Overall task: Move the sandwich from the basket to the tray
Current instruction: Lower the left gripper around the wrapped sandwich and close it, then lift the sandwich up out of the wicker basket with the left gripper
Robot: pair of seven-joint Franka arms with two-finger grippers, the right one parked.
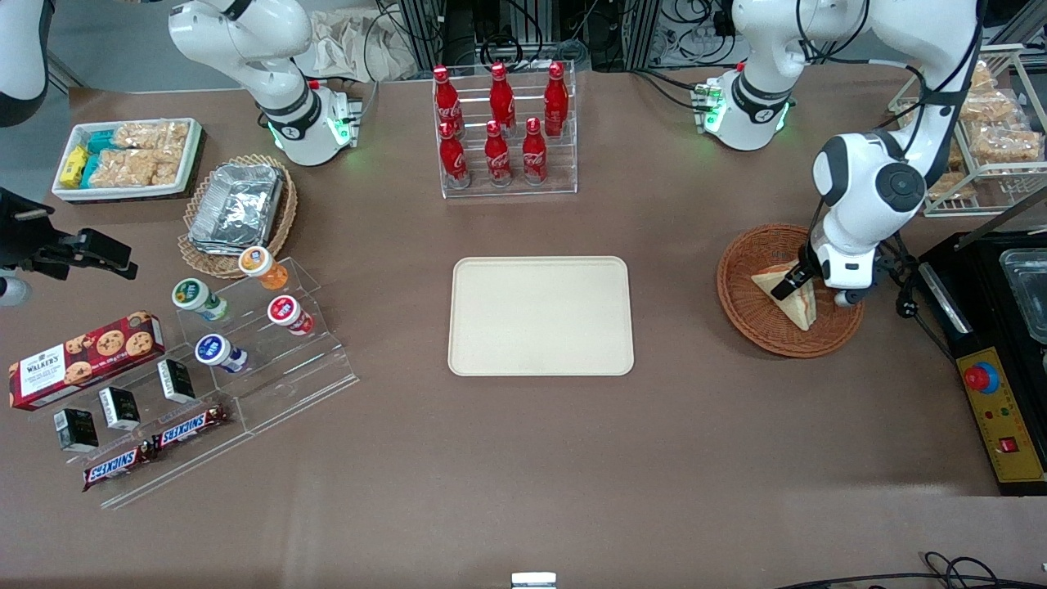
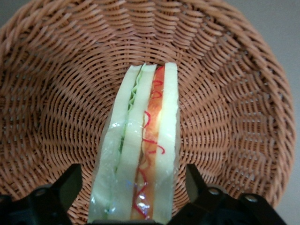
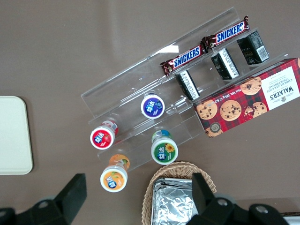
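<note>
The working arm's hand (image 2: 136, 197) hangs low over the reddish-brown basket (image 1: 740, 307), its two fingers (image 2: 63, 187) spread apart on either side of the wrapped sandwich (image 2: 140, 154), which lies inside the basket with its red-and-green filling stripe facing up toward the wrist camera. The fingers stand close to the sandwich's flanks but do not appear to be pressing it yet; the step in hand looks to be the closing of the grip.

Done well, that closing would be gentle and square across the two bread faces, since the soft bread and slippery film wrap could squash or twist under a hard or off-centre squeeze. A straight lift would then be needed to bring the wedge over the wicker rim before any sideways travel.

The cream tray (image 1: 540, 315) lies bare on the bench (image 1: 523, 458), well apart from the basket toward the parked arm's end, and nothing stands on the bench between the two. A clear rack of red bottles (image 1: 503, 131) stands farther from the front camera than the tray, clear of that path. A black control box (image 1: 1002, 417) sits near the basket at the working arm's end, away from the route to the tray.
</note>
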